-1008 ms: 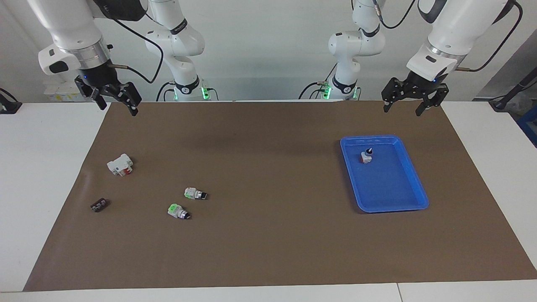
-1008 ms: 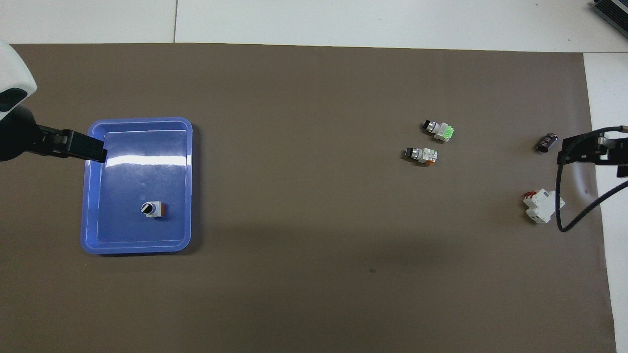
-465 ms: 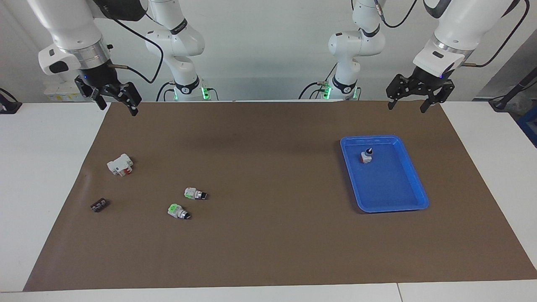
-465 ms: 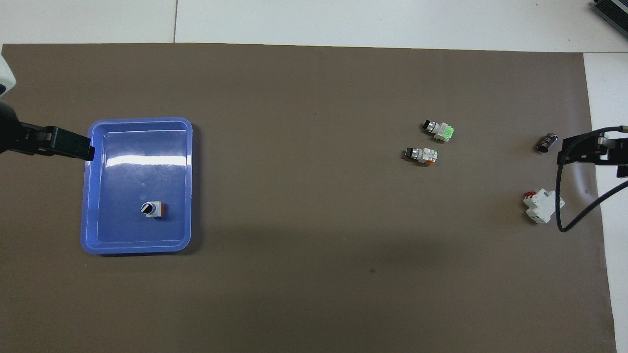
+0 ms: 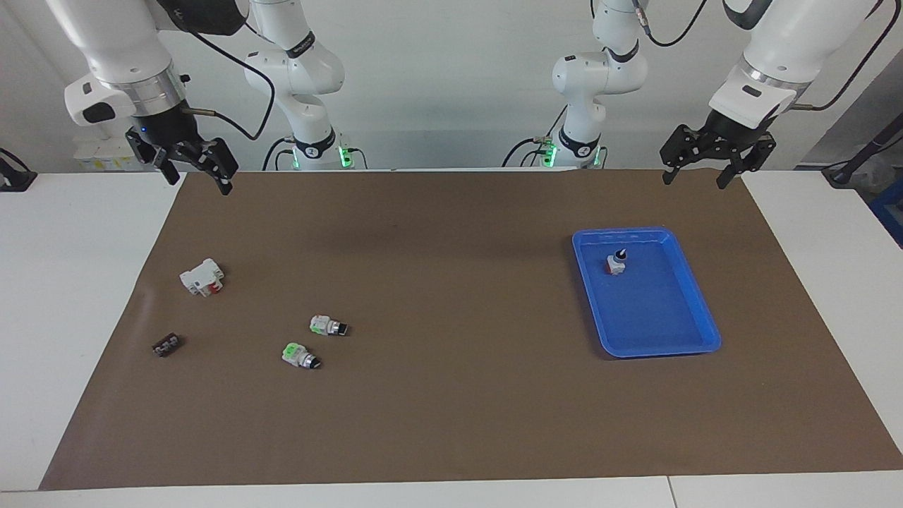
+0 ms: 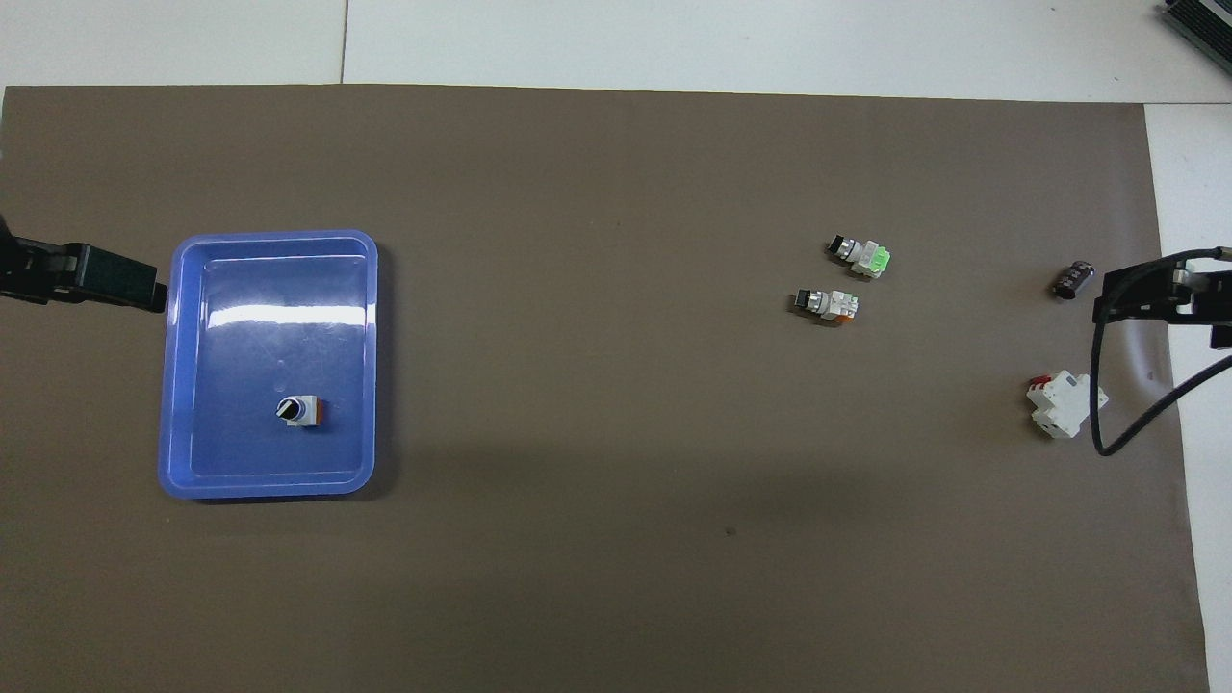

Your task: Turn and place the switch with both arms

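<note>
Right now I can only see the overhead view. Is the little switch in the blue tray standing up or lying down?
Observer: Standing up. The switch rests on its orange end in the blue tray, black knob on top.
Operator: Is the left gripper touching the tray?
Observer: No. The left gripper hangs high in the air, clear of the tray, open and empty.
Operator: And the right one?
Observer: The right gripper is raised too, open, holding nothing.

No lettering, label, brand, number or sign can be read on anything here.
</note>
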{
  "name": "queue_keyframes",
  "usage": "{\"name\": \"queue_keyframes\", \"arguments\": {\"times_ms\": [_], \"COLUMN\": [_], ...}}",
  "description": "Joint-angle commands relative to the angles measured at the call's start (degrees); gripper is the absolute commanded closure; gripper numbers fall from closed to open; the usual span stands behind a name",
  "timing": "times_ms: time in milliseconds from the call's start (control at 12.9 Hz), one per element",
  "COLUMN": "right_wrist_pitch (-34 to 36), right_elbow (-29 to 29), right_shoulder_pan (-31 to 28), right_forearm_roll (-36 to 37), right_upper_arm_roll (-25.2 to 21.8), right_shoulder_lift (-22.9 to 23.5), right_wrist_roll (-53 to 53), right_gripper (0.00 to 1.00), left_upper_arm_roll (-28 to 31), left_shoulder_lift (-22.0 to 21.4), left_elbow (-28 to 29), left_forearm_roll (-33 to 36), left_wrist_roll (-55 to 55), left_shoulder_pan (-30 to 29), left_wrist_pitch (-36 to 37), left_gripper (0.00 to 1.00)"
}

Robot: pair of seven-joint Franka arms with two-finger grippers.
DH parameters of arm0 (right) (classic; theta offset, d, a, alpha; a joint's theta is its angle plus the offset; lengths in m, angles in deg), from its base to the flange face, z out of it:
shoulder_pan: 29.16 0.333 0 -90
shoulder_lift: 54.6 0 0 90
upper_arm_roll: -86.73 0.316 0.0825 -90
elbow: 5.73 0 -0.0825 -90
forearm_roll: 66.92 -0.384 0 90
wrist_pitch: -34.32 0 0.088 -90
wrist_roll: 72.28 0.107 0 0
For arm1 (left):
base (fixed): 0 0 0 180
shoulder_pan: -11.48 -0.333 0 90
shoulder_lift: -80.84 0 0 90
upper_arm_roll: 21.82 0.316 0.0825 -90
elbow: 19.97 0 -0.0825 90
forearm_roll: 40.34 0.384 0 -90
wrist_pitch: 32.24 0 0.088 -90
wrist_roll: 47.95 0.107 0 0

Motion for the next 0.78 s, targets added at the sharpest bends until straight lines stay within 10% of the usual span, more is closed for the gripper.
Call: {"name": "queue_keyframes", "arguments": {"times_ms": [0,698], "right_wrist_pitch": [-0.2,0.1], "right_elbow": [1.6,1.5], "right_shoulder_pan": [-0.4,0.1], "right_forearm_roll": [-0.3,-0.3], "right_upper_arm_roll": [0.4,1.1], "right_shoulder_lift": [-1.4,-1.4], "right_wrist_roll": [1.0,0.8], "right_gripper": [0.0,0.0], "left_upper_arm_roll": [-0.4,5.8], "left_shoulder_lift": [0.1,0.2], "left_elbow": [-1.0,-1.5], "left_forearm_roll": [-0.5,-0.5], "left_wrist_roll": [-0.3,-0.2], "left_shoulder_pan": [-1.4,4.7], "left_wrist_pitch": [0.6,4.6], "left_gripper": [0.0,0.0]}}
